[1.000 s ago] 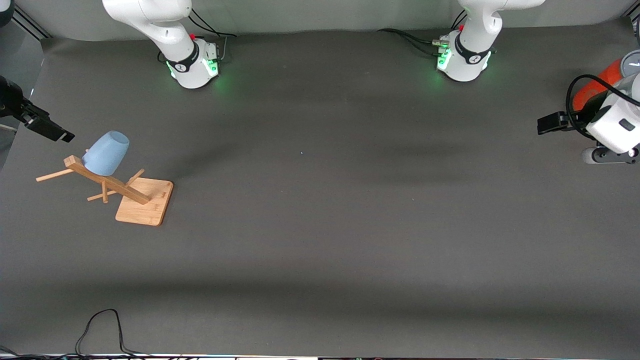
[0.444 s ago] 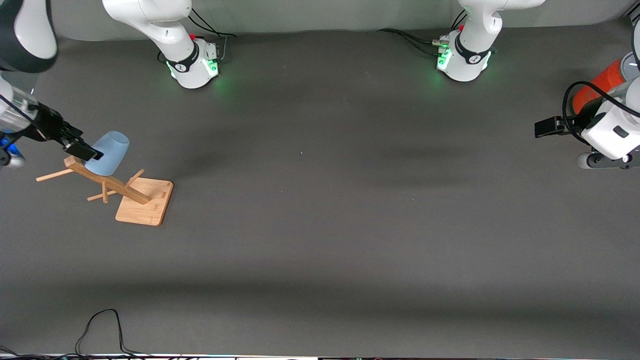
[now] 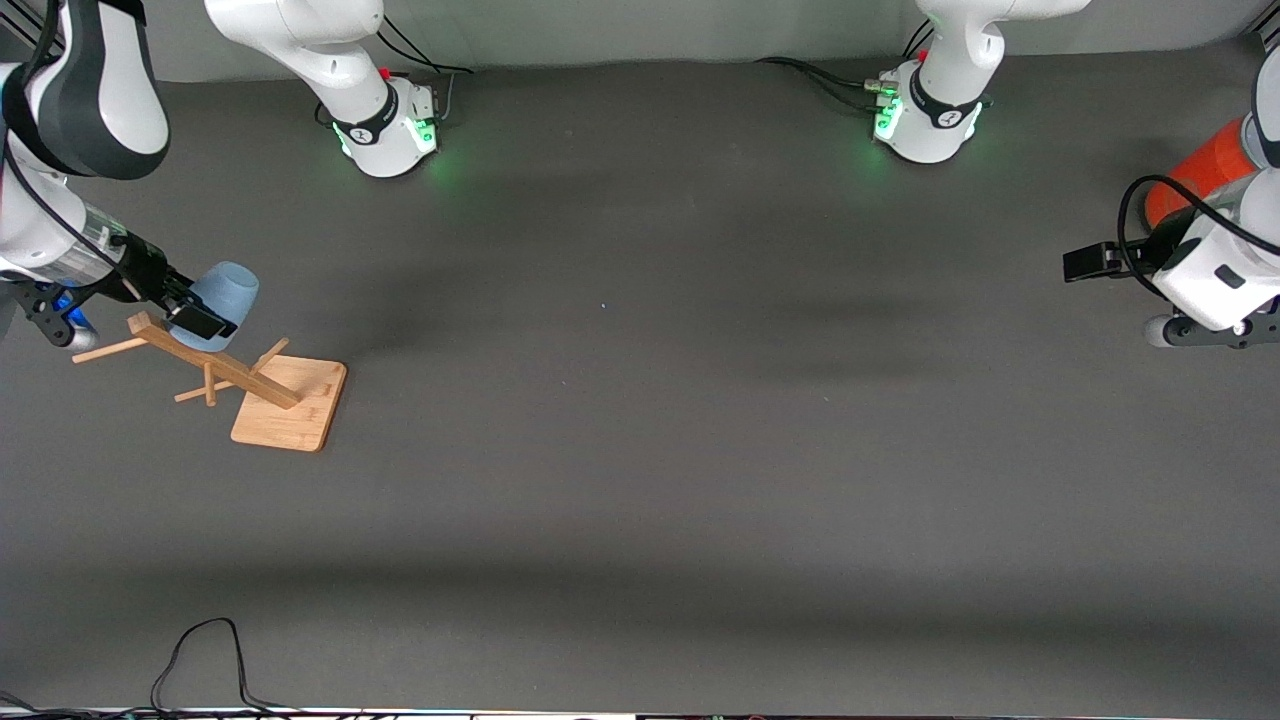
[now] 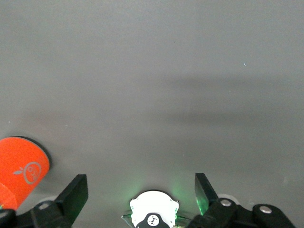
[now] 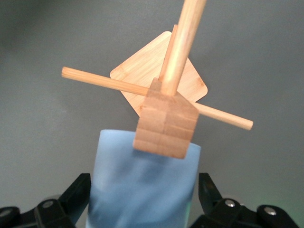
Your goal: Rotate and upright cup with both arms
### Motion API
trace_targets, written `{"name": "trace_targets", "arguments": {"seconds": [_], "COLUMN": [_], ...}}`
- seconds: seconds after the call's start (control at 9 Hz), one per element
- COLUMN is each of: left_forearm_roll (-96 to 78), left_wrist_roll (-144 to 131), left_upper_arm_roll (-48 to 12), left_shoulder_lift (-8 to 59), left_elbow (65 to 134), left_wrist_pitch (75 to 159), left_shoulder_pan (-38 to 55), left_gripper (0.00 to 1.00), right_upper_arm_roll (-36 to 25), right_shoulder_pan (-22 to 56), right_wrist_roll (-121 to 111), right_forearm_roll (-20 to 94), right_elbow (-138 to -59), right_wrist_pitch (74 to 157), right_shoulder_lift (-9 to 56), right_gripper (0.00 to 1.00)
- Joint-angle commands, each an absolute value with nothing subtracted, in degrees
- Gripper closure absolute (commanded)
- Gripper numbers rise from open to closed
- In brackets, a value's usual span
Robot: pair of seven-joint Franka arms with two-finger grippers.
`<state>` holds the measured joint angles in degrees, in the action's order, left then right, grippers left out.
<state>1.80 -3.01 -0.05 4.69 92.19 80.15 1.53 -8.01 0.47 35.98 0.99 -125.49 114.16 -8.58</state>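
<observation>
Most of the dark matte table (image 3: 640, 480) lay bare, a thin cable (image 3: 200, 650) curling at its near edge. Toward the right arm's end a wooden rack (image 3: 288, 405) stood on a square base, the smooth pale-blue cup (image 3: 225, 295) hung upside down on a peg. The right gripper (image 3: 190, 305) reached down, fingers (image 5: 76, 192) spread, flanking the cup. The left gripper (image 3: 1090, 262) waited spread wide beside an orange cylinder (image 3: 1200, 170).

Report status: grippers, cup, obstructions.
Right gripper open, straddling the cup hung on the wooden rack. Left gripper open, waiting beside the orange cylinder. Rack peg inside cup.
</observation>
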Motion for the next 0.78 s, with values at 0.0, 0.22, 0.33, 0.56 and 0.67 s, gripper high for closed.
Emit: {"name": "trace_targets", "arguments": {"seconds": [0.0,0.22,0.33,0.56,0.67], "left_forearm_roll": [0.97,0.88,0.7,-1.05,-2.19], "left_wrist_roll": [-2.99,-2.9,-2.29,-2.2,-2.2], "left_upper_arm_roll": [0.18,0.35,0.35,0.35,0.35], "left_shoulder_lift": [5.19,5.19,5.19,5.27,6.23], "left_elbow": [90.7,90.62,90.53,90.61,90.7], "left_wrist_pitch": [80.76,80.95,81.03,81.91,82.0], "left_shoulder_pan": [1.41,1.23,1.14,0.62,0.62], "left_gripper": [0.0,0.0,0.0,0.0,0.0], "right_upper_arm_roll": [-8.26,-8.26,-8.26,-8.26,-7.83], "right_shoulder_pan": [0.7,0.7,0.79,0.79,0.79], "right_wrist_roll": [37.09,36.83,36.83,37.0,37.18], "right_forearm_roll": [1.85,1.85,1.85,1.85,1.85], "right_elbow": [-125.95,-125.95,-125.77,-125.42,-124.64], "right_wrist_pitch": [115.58,115.58,115.4,114.61,112.43], "right_shoulder_lift": [-8.53,-8.61,-8.61,-8.96,-9.92], "right_gripper": [0.0,0.49,0.56,0.56,0.56]}}
